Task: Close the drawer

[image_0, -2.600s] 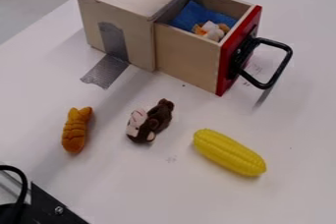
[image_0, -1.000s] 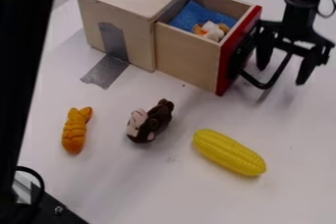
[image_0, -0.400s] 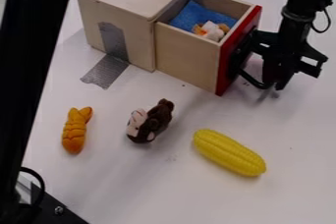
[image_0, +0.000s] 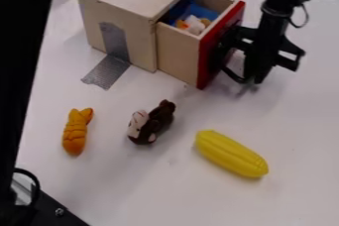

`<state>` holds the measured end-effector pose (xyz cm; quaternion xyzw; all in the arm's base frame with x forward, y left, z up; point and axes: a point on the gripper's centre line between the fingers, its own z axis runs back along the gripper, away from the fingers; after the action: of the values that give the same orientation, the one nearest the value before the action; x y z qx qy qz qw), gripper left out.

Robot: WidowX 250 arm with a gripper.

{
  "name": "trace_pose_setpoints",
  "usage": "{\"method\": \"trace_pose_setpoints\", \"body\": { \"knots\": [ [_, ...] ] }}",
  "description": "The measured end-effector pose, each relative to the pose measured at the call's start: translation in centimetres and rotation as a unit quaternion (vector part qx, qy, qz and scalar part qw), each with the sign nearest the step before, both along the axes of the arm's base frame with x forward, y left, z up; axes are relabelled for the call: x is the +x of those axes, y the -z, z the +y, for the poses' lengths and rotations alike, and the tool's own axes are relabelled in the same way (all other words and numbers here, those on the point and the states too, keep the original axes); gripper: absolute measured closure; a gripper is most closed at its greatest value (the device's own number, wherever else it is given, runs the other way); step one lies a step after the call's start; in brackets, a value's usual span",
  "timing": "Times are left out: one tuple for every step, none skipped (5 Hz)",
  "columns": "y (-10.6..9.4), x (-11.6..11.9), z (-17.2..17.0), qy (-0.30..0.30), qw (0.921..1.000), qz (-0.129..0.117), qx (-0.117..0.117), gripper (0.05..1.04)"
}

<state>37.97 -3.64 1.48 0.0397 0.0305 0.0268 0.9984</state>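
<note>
The black gripper (image_0: 255, 78) hangs at the right of the wooden box, its fingers together around the outer bar of the drawer's black handle (image_0: 231, 74). It hides much of that bar. Partly pulled out of the box (image_0: 118, 34), the drawer (image_0: 175, 54) has a red front (image_0: 209, 51) facing right. Inside it lie a blue cloth (image_0: 200, 10) and a small white and orange thing (image_0: 193, 24).
On the white table (image_0: 152, 190) lie an orange plush toy (image_0: 75, 132), a brown monkey toy (image_0: 153, 122) and a yellow corn cob (image_0: 230, 153). Grey tape (image_0: 106, 73) runs from the box onto the table. A black arm part (image_0: 25, 61) covers the left edge.
The gripper came to the handle and its fingers closed there. Since then gripper and drawer have moved left toward the box, so the drawer stands less far out.
</note>
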Motion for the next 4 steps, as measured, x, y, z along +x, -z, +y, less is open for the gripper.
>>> {"method": "trace_pose_setpoints", "body": {
  "knots": [
    [0.0, 0.3, 2.9, -0.026, 0.9997, -0.003, 0.003, 0.965],
    [-0.2, 0.3, 4.2, -0.035, 0.9994, 0.0, 0.006, 0.965],
    [-0.2, 0.2, 5.7, -0.04, 0.9991, 0.003, 0.012, 0.965],
    [-0.3, 0.1, 6.3, -0.041, 0.999, 0.005, 0.015, 0.933]
  ]
}}
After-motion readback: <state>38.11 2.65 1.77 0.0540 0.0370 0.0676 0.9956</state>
